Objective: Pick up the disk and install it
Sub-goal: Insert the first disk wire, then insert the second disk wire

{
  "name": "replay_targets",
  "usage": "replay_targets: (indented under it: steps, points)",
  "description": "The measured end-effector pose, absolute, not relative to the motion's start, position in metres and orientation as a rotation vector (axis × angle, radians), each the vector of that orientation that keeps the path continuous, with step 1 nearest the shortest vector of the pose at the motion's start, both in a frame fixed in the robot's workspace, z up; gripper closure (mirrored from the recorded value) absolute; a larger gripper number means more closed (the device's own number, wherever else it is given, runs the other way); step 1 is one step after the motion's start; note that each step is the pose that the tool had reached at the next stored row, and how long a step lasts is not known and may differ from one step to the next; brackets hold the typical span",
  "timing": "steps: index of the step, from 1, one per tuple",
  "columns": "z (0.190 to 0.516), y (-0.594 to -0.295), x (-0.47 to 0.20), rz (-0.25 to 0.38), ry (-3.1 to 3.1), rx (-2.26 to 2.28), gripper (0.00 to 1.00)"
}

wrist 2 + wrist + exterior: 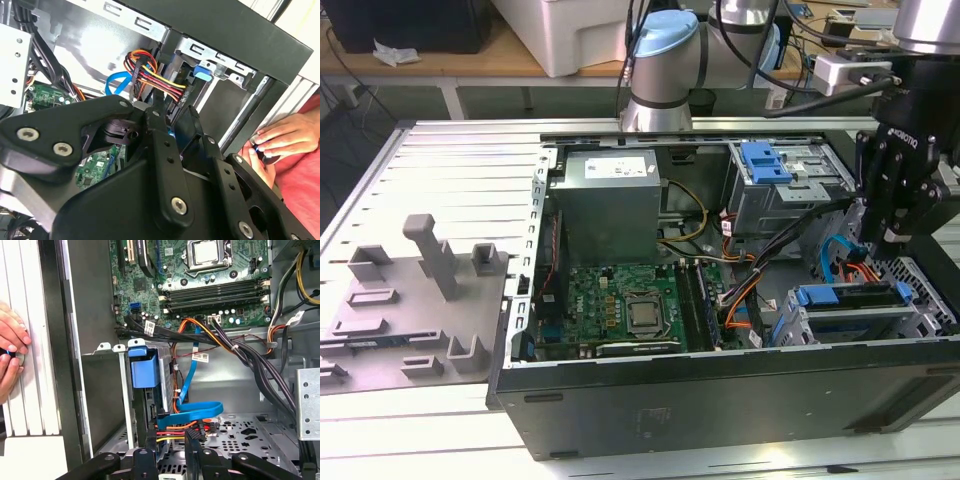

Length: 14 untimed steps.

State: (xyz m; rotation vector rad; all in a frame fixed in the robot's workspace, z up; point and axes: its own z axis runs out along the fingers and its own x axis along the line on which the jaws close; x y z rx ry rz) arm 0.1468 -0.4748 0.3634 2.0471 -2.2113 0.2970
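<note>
Hand (892, 240), part-open & empty, is held just above drive cage (920, 310), in which the disk (850, 297) is seated; rails prob. best pressed squarely, w/ cables (840, 262) kept clear.

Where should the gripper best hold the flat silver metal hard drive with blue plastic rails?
Probably across its blue rail edge, from above through the case's open side: the hard drive sits inside the grey metal cage, leaving only that edge exposed.
</note>
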Motion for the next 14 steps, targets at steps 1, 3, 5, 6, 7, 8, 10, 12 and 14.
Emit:
replay_targets:
  steps: [1,3,5,6,7,8,10,12,14]
  points:
    - [0.3635,-0.4747,0.1467,0.297,-2.211,2.047,0.64]
    - [0.3635,-0.4747,0.1467,0.298,-2.211,2.047,0.64]
    - [0.3635,-0.4747,0.1467,0.298,-2.211,2.047,0.64]
    - [0.3635,-0.4747,0.1467,0.298,-2.211,2.047,0.64]
    - [0.3636,-0.4747,0.1467,0.298,-2.211,2.047,0.64]
    - [0.3635,-0.4747,0.1467,0.298,-2.211,2.047,0.64]
    - [0.3636,-0.4747,0.1467,0.298,-2.211,2.047,0.64]
    - [0.3636,-0.4747,0.1465,0.298,-2.211,2.046,0.64]
    - [0.3638,-0.4746,0.1453,0.298,-2.211,2.046,0.64]
